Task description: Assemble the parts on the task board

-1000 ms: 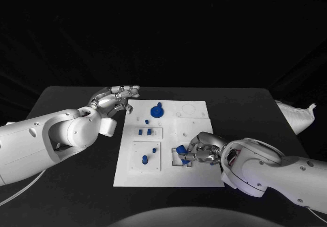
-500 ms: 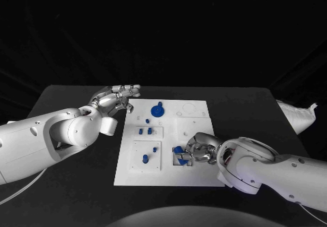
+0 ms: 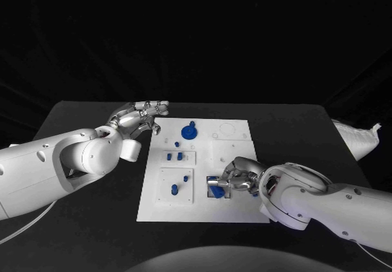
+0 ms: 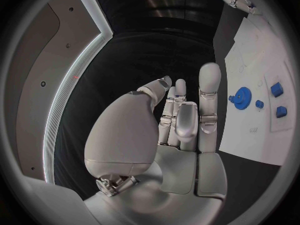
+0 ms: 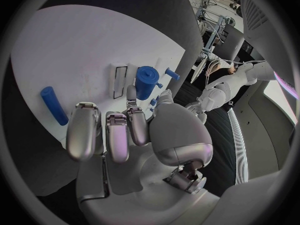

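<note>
Black table [image 3: 98,226], task board [image 3: 237,148], right hand [image 3: 237,177] hiding part's [image 3: 217,190] seat

The task board [image 3: 233,148] is plain white against the matte black table [image 3: 90,226]. Beside the silver left hand [image 3: 137,119] sits a saturated blue gear [image 3: 188,134]. Under the silver right hand [image 3: 239,178] lie a blue cylinder [image 5: 146,82] and a blue rod [image 5: 54,105], both unpatterned.
</note>
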{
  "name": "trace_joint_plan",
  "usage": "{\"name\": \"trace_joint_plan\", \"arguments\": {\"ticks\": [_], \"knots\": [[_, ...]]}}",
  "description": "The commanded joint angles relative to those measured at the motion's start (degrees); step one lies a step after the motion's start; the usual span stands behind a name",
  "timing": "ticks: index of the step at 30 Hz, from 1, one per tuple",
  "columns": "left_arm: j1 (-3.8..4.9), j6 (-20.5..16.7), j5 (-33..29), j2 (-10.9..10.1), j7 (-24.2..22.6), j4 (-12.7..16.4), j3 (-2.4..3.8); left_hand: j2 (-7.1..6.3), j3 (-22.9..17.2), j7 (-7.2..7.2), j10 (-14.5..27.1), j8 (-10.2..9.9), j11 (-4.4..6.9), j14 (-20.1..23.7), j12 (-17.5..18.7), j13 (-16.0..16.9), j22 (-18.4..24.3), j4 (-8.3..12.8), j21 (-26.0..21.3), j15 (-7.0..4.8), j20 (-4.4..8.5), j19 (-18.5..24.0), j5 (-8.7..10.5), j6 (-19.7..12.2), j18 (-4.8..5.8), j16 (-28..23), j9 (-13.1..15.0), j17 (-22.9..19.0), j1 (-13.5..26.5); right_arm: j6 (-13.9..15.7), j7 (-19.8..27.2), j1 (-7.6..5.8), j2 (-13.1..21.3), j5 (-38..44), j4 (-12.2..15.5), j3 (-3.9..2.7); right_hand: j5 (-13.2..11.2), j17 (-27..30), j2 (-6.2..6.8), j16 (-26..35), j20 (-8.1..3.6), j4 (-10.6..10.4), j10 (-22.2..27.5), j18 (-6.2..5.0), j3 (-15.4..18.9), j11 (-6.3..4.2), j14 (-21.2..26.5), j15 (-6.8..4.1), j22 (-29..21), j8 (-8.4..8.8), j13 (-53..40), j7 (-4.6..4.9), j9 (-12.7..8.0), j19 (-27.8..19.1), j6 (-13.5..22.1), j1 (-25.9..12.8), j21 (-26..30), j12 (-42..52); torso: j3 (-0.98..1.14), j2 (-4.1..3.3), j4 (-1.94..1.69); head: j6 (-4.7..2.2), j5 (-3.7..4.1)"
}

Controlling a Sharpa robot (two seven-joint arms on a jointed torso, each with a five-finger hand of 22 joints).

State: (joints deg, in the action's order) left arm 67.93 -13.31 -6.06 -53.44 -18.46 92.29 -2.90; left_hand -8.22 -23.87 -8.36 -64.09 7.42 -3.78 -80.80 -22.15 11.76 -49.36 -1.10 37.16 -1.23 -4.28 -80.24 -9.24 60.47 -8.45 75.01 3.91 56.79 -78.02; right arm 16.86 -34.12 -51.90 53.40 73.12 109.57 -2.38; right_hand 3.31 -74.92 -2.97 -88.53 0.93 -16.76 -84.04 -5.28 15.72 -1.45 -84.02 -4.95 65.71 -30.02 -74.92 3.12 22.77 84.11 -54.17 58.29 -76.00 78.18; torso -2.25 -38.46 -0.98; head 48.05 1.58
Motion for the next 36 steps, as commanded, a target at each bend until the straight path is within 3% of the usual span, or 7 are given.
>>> {"name": "trace_joint_plan", "arguments": {"ticks": [1,6,11,16,21,27,36], "knots": [[0.02,1.1,0.2,0.0,-0.2,0.2,0.03,0.50,-0.1,-0.11,0.5,0.4,-0.07,0.2,-0.4,0.1,0.0,0.3,-0.1,0.26,-0.21,-0.2,-0.21,-0.5,-0.75,0.1,0.0,0.0,0.1,-0.1,-0.3,0.03,0.0,3.0,0.0,-0.01,-0.2,-11.9,0.12,0.3,-0.27,0.0,-0.5,0.57,0.5,0.23,-5.3,-0.18,-0.1,0.38,-5.6,0.04,0.1,-0.3,0.3,-0.5,0.3,-0.4,0.02,0.04,0.02,-0.02,-0.01],[0.02,1.2,0.2,0.0,-0.1,0.2,0.03,0.50,-0.1,-0.11,0.5,0.4,-0.07,0.2,-0.4,0.1,0.0,0.3,-0.1,0.26,-0.21,-0.2,-0.21,-0.5,-0.75,0.1,0.0,0.0,0.1,-0.3,0.2,0.05,0.2,3.4,0.5,-0.01,1.1,-12.0,0.35,0.3,-0.19,0.6,-0.6,0.57,0.0,0.30,-5.3,-0.12,-0.1,0.51,-5.6,0.08,0.8,-0.3,0.5,2.1,0.3,-0.6,0.08,0.02,-0.01,-0.08,0.05],[0.02,1.2,0.2,-0.1,-0.1,0.2,0.03,0.50,-0.1,-0.11,0.5,0.4,-0.07,0.2,-0.4,0.1,0.0,0.3,-0.1,0.26,-0.21,-0.2,-0.21,-0.5,-0.75,0.1,0.0,0.0,0.1,-1.1,1.2,0.12,0.7,3.4,1.3,-0.01,4.6,-12.1,0.30,0.2,-0.21,3.8,-0.7,0.63,-1.5,0.25,-5.4,-0.16,0.3,0.61,-5.9,0.07,1.7,-0.2,0.5,9.2,0.2,-0.5,0.04,0.00,-0.03,-0.03,-0.01],[0.02,1.2,0.2,-0.2,-0.1,0.2,0.03,0.50,-0.1,-0.11,0.5,0.4,-0.07,0.2,-0.4,0.1,0.0,0.3,-0.1,0.26,-0.21,-0.2,-0.21,-0.5,-0.75,0.1,0.0,0.0,0.1,-1.5,1.8,0.17,1.6,3.2,2.0,-0.01,5.8,-12.3,-0.24,0.1,-0.24,3.9,-0.9,0.70,-1.6,0.17,-5.4,-0.19,0.7,0.55,-6.0,-0.01,2.3,0.0,0.2,9.8,-0.1,-0.4,0.03,0.05,0.01,0.09,-0.12],[0.02,1.2,0.2,-0.3,0.0,0.1,0.02,0.50,-0.1,-0.11,0.5,0.4,-0.07,0.2,-0.4,0.1,0.0,0.3,-0.1,0.26,-0.21,-0.2,-0.21,-0.5,-0.75,0.1,0.0,0.0,0.1,-2.0,2.0,0.22,1.9,3.3,2.3,-0.01,5.9,-12.5,0.26,0.0,-0.31,5.0,-1.0,0.75,-1.6,0.05,-5.4,-0.29,1.0,0.32,-6.2,-0.16,2.9,0.0,-0.1,11.4,-0.3,-0.3,0.03,0.03,0.08,0.05,-0.21],[0.02,1.3,0.2,-0.3,0.0,0.2,0.02,0.50,-0.1,-0.11,0.5,0.4,-0.07,0.2,-0.4,0.1,0.0,0.3,-0.1,0.26,-0.21,-0.2,-0.21,-0.5,-0.75,0.1,0.0,0.0,0.1,-1.9,1.0,0.25,1.6,4.5,1.7,-0.01,3.9,-12.7,-0.71,-0.1,-0.52,7.2,-1.3,0.81,-2.8,-0.23,-5.5,-0.52,1.4,-0.51,-6.4,-0.46,4.6,0.2,-0.7,14.6,-0.5,-0.1,0.00,0.05,-0.02,0.05,0.08],[0.02,1.3,0.2,-0.3,0.0,0.2,0.02,0.50,-0.1,-0.11,0.5,0.4,-0.07,0.2,-0.4,0.1,0.0,0.3,-0.1,0.26,-0.21,-0.2,-0.21,-0.5,-0.75,0.1,0.0,0.0,0.1,-2.5,0.2,0.25,0.5,4.6,0.1,-0.01,4.1,-12.8,-2.26,-0.1,-0.65,6.9,-1.4,0.84,-3.4,-0.41,-5.5,-0.66,1.5,-0.92,-6.6,-0.66,5.7,0.2,-0.8,14.1,-0.5,0.1,-0.01,0.04,-0.10,0.06,0.10]]}}
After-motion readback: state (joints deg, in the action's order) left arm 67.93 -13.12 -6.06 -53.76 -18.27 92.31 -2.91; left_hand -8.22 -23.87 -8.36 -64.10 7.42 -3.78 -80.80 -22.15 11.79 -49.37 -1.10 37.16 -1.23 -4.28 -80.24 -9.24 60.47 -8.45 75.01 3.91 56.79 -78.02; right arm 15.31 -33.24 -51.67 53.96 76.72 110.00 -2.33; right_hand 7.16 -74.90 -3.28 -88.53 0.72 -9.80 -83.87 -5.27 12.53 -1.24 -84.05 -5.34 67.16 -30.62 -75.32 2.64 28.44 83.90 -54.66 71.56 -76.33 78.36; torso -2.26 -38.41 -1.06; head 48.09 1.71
